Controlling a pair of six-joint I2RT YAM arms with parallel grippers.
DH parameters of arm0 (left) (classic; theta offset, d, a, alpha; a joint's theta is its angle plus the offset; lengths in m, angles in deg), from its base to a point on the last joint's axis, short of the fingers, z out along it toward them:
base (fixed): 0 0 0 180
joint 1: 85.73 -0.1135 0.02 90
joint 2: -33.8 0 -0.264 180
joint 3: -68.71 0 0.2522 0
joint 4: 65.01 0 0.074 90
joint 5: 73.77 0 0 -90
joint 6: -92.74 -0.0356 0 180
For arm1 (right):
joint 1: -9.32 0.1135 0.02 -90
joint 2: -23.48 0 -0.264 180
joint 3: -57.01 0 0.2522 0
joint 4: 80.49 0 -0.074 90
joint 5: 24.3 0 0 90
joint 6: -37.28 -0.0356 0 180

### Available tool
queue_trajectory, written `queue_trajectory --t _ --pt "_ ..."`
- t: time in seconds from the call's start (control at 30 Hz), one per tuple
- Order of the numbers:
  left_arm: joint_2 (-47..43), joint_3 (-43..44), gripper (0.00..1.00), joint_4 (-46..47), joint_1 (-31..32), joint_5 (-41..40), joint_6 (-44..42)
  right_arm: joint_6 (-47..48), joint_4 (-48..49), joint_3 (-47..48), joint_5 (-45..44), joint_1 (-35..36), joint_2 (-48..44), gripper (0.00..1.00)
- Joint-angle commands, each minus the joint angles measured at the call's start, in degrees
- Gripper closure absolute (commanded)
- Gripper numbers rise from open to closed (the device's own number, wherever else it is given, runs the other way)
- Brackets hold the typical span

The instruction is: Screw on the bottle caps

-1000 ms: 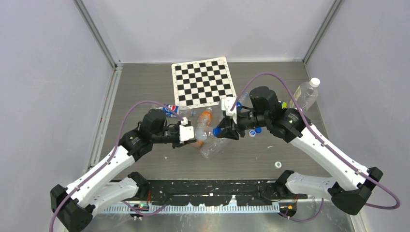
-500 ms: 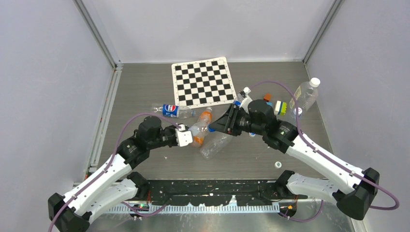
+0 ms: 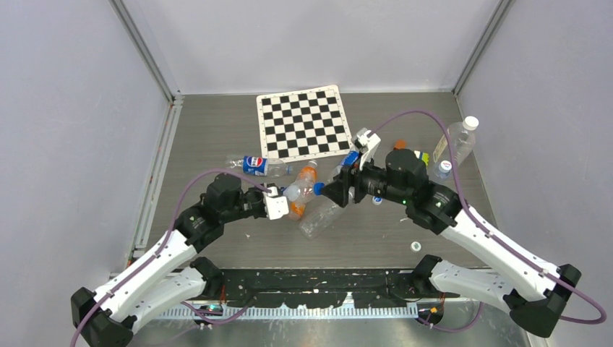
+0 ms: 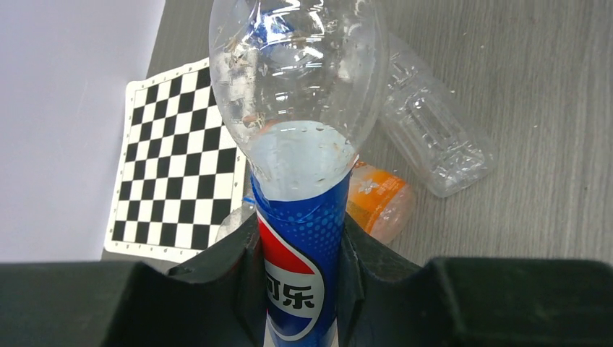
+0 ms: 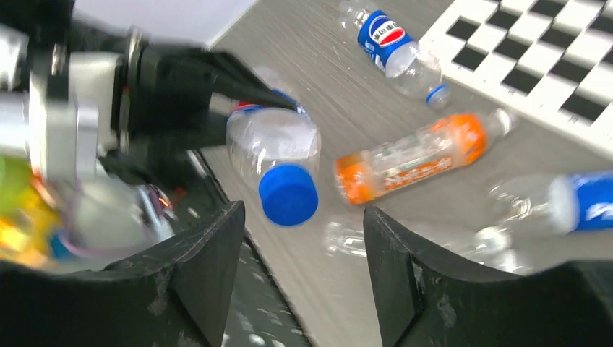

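Observation:
My left gripper (image 3: 280,205) (image 4: 300,278) is shut on the blue-labelled middle of a clear Pepsi bottle (image 4: 296,87), held above the table with its neck pointing right. A blue bottle cap (image 5: 288,194) (image 3: 319,189) sits on that bottle's neck (image 5: 275,144). My right gripper (image 5: 303,246) (image 3: 335,193) faces the cap, jaws open, with the cap just beyond its black fingertips (image 5: 217,253) and touching neither. Another blue cap (image 3: 376,200) lies on the table under the right arm. A white cap (image 3: 470,123) tops a clear bottle (image 3: 457,144) at the right wall.
An orange-labelled bottle (image 3: 307,176) and a clear bottle (image 3: 323,217) lie under the held bottle. A second Pepsi bottle (image 3: 256,165) lies beside the checkerboard (image 3: 302,121). A white ring (image 3: 416,246) lies near the front right. An orange block (image 3: 399,144) and a yellow-green sponge (image 3: 423,156) sit behind the right arm.
My right gripper has opened, let go of the blue cap and drawn back a little; the cap stays on the neck. The left gripper keeps its hold on the bottle.

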Motion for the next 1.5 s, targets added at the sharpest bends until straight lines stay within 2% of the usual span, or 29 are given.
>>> queue_trajectory --t 0.0,0.1,0.2,0.33,0.43,0.73,0.93,1.0,1.07,1.13,1.2,1.27,1.33,1.47 --pt "1.2 3.9 0.67 0.0 0.2 4.7 2.7 39.4 -5.0 0.6 9.7 0.0 -5.2 0.33" --pt "2.7 5.0 0.67 -1.8 0.2 7.8 3.9 54.6 -8.4 0.3 13.0 0.0 -6.7 0.31" --pt "4.2 6.2 0.67 -3.6 0.2 11.0 4.7 63.1 -13.2 3.3 16.9 0.0 -5.7 0.29" --pt "5.1 6.9 0.67 -4.7 0.2 13.7 5.3 69.0 -19.3 8.2 20.0 0.0 -2.5 0.3" --pt "5.2 7.0 0.68 -4.9 0.2 14.6 5.6 70.9 -21.2 10.0 20.8 0.0 -0.6 0.31" --pt "5.7 7.4 0.68 -5.5 0.2 16.3 6.1 71.1 -20.6 11.2 24.7 0.1 1.5 0.46" --pt "6.1 7.6 0.68 -5.6 0.2 17.1 6.5 70.9 -19.8 11.1 25.9 0.3 2.7 0.5" --pt "6.1 7.6 0.68 -5.6 0.2 17.3 6.5 70.8 -19.5 11.2 26.3 0.4 3.1 0.53" --pt "6.2 7.6 0.68 -5.6 0.2 17.3 6.5 70.3 -19.4 11.2 26.7 0.6 3.5 0.61" --pt "6.2 7.6 0.68 -5.7 0.2 17.2 6.5 69.3 -19.2 11.2 27.0 0.7 3.9 0.71" --pt "6.2 7.6 0.68 -5.7 0.2 16.9 6.3 66.8 -17.9 10.6 26.2 0.7 4.2 0.88" --pt "6.1 7.5 0.68 -5.5 0.2 16.0 6.0 61.8 -15.7 9.6 24.0 0.7 4.4 0.98" --pt "5.9 7.1 0.68 -5.2 0.2 14.3 5.4 54.5 -13.6 8.9 21.8 0.7 4.8 0.99" --pt "5.5 6.6 0.68 -4.7 0.2 11.1 4.1 26.6 -7.5 7.3 13.0 0.8 5.6 0.99"
